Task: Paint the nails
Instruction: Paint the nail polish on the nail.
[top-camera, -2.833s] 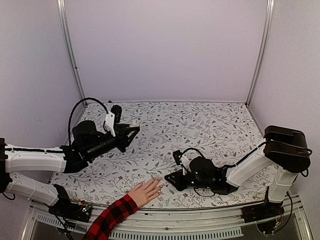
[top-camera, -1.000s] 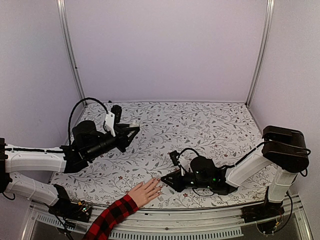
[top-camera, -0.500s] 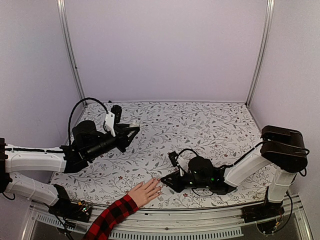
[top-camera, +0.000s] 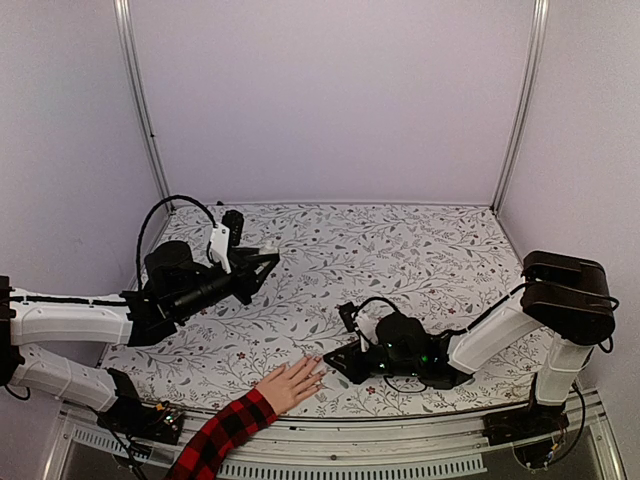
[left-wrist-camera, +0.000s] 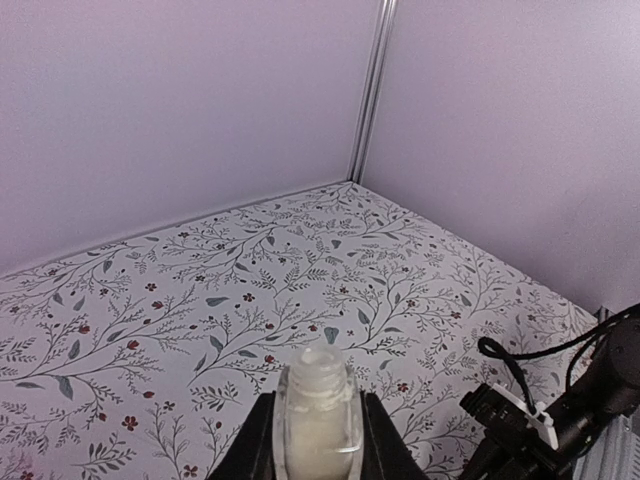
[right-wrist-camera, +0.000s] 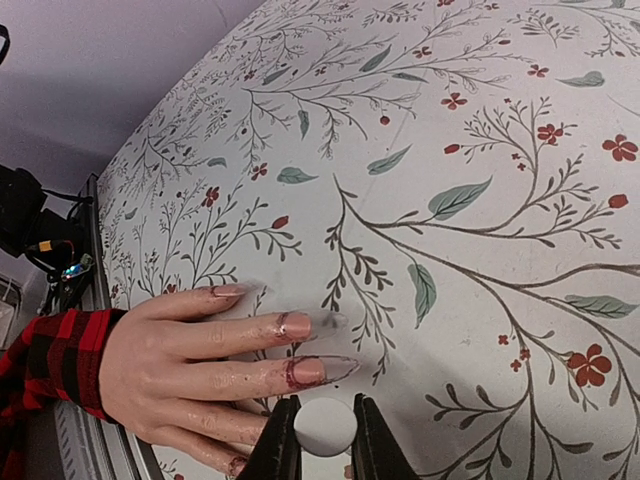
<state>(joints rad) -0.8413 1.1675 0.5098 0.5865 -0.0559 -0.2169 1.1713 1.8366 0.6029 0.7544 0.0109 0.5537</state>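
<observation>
A light-skinned hand (top-camera: 290, 384) in a red-and-black plaid sleeve (top-camera: 225, 432) lies flat at the table's front edge. Its nails (right-wrist-camera: 307, 371) are long, pale and glossy, with reddish smears around them; a second nail (right-wrist-camera: 293, 325) lies beside the first. My right gripper (right-wrist-camera: 325, 420) is shut on a round white cap (right-wrist-camera: 325, 430), just beside the nearest fingertip. What hangs under the cap is hidden. My left gripper (left-wrist-camera: 318, 400) is raised at the left, shut on a small clear uncapped bottle (left-wrist-camera: 318, 425) of pale liquid. The top view shows the right gripper (top-camera: 335, 367) low by the fingertips.
A floral-patterned cloth (top-camera: 400, 260) covers the table. Lilac walls and metal corner posts (top-camera: 515, 110) enclose it. The right arm (top-camera: 480, 340) lies low across the front right. A small circuit board (top-camera: 165, 418) sits at the front left edge, and black cables (left-wrist-camera: 520, 370) trail from the right arm.
The right gripper has slid a little to the left along the table, closer to the fingertips. The left arm, the bottle and the hand have stayed still.
</observation>
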